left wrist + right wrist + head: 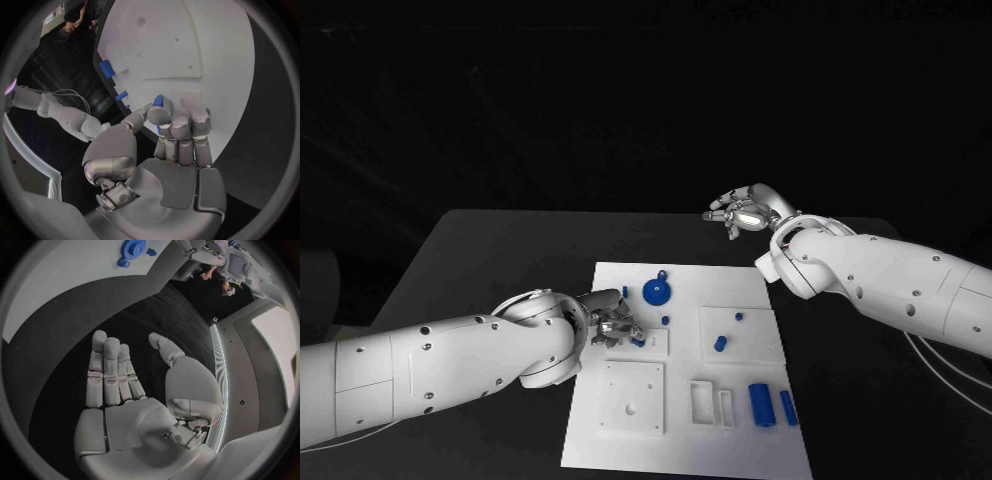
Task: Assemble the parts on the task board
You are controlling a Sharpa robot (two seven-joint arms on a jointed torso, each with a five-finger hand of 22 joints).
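The white task board (689,420) was laid in the middle of the black table (488,260). A small blue part (159,101) was pinched between the thumb and fingertips of the left robot hand (607,325), which was held over the board's left-hand middle, close to a square recess. A blue gear (659,292) was seen near the board's far edge, two small blue pegs (721,343) towards its centre, and two longer blue blocks (762,403) near its right-hand near corner. The right robot hand (744,213) was raised beyond the board's far right corner, well apart from it, released, with fingers extended and nothing grasped.
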